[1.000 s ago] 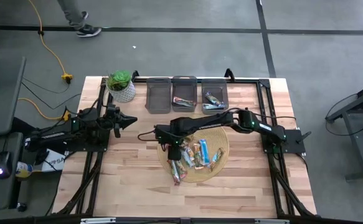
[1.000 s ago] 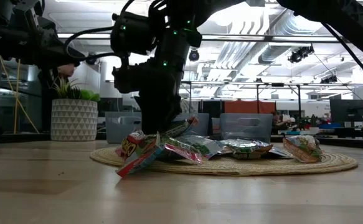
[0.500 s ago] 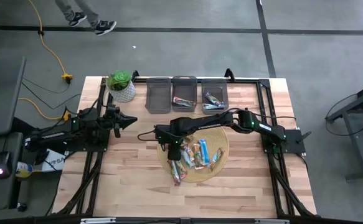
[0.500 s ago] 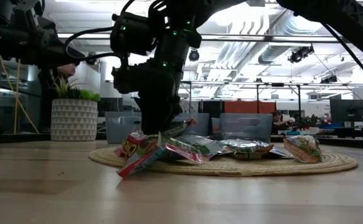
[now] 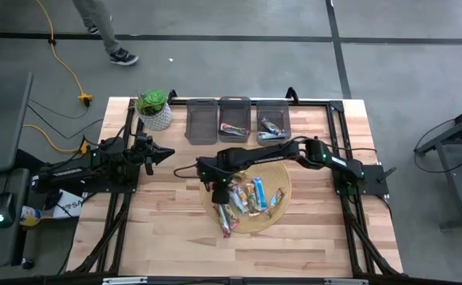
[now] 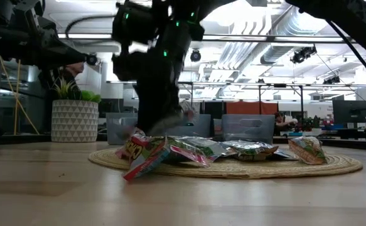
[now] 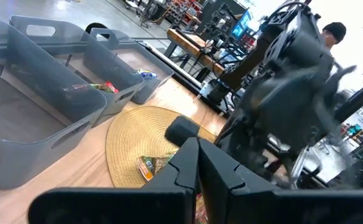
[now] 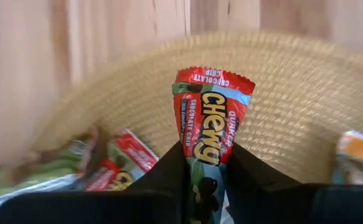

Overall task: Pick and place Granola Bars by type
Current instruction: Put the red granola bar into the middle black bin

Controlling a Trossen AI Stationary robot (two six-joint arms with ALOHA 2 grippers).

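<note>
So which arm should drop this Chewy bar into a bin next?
The right. Its gripper is shut on the Chewy bar above the woven mat, near the grey bins. The left gripper sits off the mat, holding nothing.

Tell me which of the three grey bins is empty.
The leftmost bin, the one nearest the potted plant, holds nothing. The middle bin has a red-wrapped bar, and the right bin has blue-wrapped bars.

Overhead, table-level, two wrist cameras
</note>
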